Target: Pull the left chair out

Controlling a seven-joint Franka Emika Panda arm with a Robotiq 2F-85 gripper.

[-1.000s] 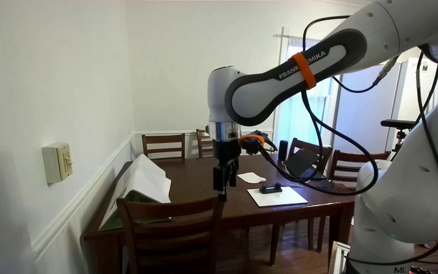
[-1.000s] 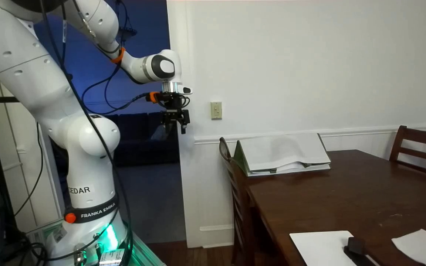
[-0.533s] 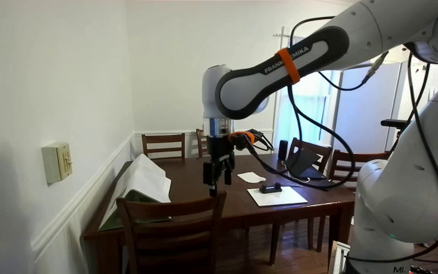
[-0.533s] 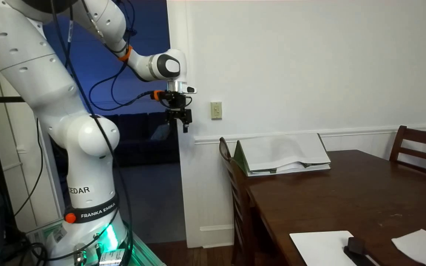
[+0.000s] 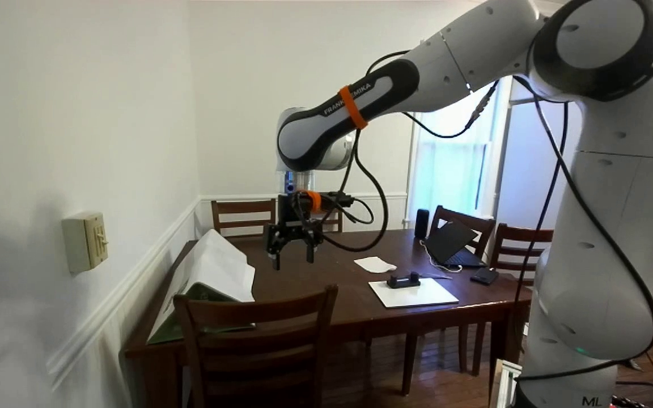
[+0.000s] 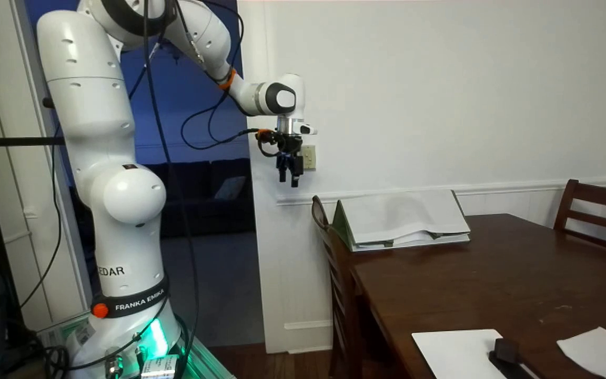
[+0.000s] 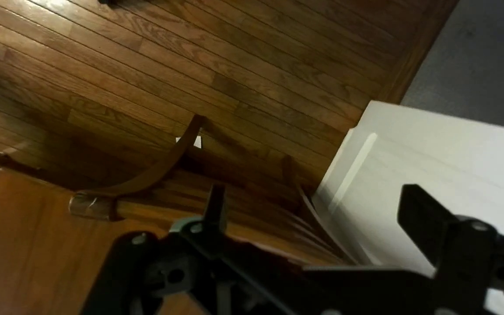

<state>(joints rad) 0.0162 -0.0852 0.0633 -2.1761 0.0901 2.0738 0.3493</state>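
Upright, slat-backed chair, its wood a dark brown.

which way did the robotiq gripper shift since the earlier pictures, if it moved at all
Yes: in an exterior view the Robotiq gripper has moved rightward, closing nearly all the gap that the picture showed to the light switch.

An open laptop, a paper sheet and a white board lie on the brown table
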